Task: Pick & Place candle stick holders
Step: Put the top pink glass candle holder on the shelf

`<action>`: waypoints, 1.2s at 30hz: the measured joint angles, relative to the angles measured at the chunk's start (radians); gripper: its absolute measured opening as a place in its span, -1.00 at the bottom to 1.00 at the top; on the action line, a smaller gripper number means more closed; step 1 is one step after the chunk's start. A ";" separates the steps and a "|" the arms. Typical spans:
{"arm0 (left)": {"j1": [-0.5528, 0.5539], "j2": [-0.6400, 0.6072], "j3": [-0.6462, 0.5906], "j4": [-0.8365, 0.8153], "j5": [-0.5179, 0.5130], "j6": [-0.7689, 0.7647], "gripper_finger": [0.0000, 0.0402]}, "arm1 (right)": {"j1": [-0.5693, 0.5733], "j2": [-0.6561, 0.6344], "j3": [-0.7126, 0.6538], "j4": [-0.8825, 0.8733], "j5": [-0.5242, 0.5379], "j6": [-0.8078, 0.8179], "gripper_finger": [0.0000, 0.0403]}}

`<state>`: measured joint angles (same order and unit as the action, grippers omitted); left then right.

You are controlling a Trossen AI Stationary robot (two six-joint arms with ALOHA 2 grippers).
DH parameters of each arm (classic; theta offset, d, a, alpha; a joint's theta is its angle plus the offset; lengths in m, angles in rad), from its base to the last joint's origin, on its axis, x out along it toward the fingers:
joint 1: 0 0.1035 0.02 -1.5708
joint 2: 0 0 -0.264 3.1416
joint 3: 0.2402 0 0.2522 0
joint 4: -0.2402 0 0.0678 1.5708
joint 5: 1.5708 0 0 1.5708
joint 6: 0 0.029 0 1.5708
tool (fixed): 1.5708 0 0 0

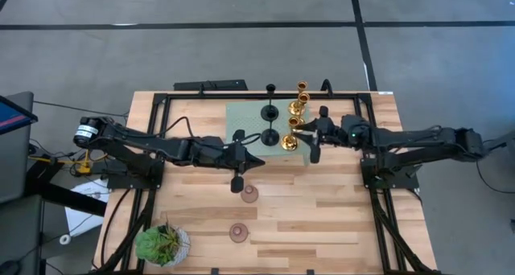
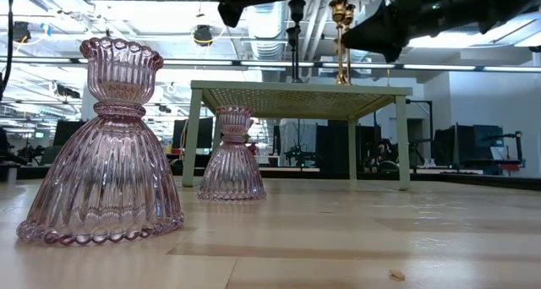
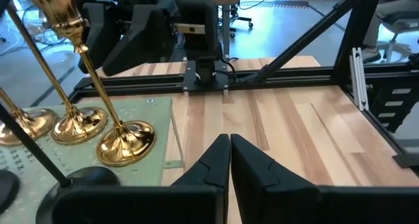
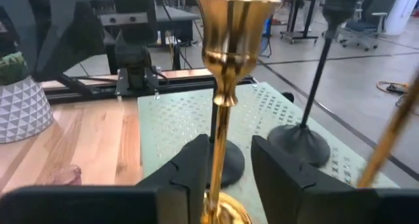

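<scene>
On the pale green platform (image 1: pixel 251 118) stand two black holders (image 1: pixel 269 112) (image 1: pixel 271 137) and three gold ones (image 1: pixel 302 88) (image 1: pixel 297 108) (image 1: pixel 290 140), each on its round base. Two pink holders (image 1: pixel 250 194) (image 1: pixel 238 232) stand on the bare wood; they fill the low view's left (image 2: pixel 106 154) (image 2: pixel 232 158). My right gripper (image 4: pixel 230 165) is open, with a finger on either side of the near gold holder's stem (image 4: pixel 219 139). My left gripper (image 3: pixel 230 168) is shut and empty, above the platform's near edge beside a black holder's base (image 3: pixel 85 178). My right gripper has its fingers level, coming from the table's right, on either side of the gold holder's stem (image 4: pixel 221 129), which stands upright on the platform. I cannot tell whether either finger (image 4: pixel 193 168) touches the stem.
A green potted plant (image 1: pixel 163 244) stands at the table's near left corner. A black frame (image 1: pixel 209 86) runs along the table's far edge and sides. Bare wood lies between the platform and the pink holders, and to their right.
</scene>
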<state>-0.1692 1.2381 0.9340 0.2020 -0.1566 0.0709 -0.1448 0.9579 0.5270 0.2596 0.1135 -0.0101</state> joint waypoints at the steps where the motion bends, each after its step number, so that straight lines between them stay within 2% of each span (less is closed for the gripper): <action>1: 0.000 0.000 0.000 0.000 0.000 0.008 -0.93 | 0.000 -0.020 0.000 -0.027 0.000 0.000 -0.42; 6: 0.000 -0.012 0.002 -0.063 0.000 0.058 -0.96 | 0.033 -0.134 0.000 -0.180 -0.007 0.036 -0.34; 9: 0.000 -0.015 0.002 -0.139 0.000 0.105 -0.98 | 0.077 -0.201 0.000 -0.268 -0.011 0.060 -0.37; 12: -0.018 -0.015 0.002 -0.222 -0.001 0.179 -0.98 | 0.141 -0.259 0.000 -0.354 -0.011 0.055 -0.50; 16: -0.062 -0.023 -0.032 -0.282 0.000 0.195 -0.98 | 0.231 -0.322 0.000 -0.433 -0.011 0.051 -0.80; 19: -0.096 -0.062 -0.100 -0.283 -0.044 0.192 -0.98 | 0.293 -0.345 0.000 -0.445 -0.008 0.008 -0.97; 22: -0.129 -0.120 -0.183 -0.279 -0.143 0.137 -0.98 | 0.339 -0.353 0.001 -0.432 0.020 0.003 -0.94; 24: -0.145 -0.173 -0.236 -0.271 -0.155 0.105 -0.98 | 0.363 -0.352 0.001 -0.435 0.057 0.003 -0.97; 28: -0.172 -0.299 -0.353 -0.241 -0.071 0.062 -0.98 | 0.395 -0.350 0.001 -0.435 0.110 0.004 -0.98; 32: -0.176 -0.397 -0.494 -0.129 0.000 0.060 -0.98 | 0.414 -0.350 0.001 -0.435 0.152 0.008 -0.99; 36: -0.176 -0.428 -0.664 0.092 0.054 0.060 -0.98 | 0.429 -0.350 0.001 -0.431 0.189 0.010 -0.99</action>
<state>-0.3450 0.8099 0.2702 0.2939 -0.1029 0.1311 0.2839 0.6083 0.5278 -0.1712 0.3025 0.0000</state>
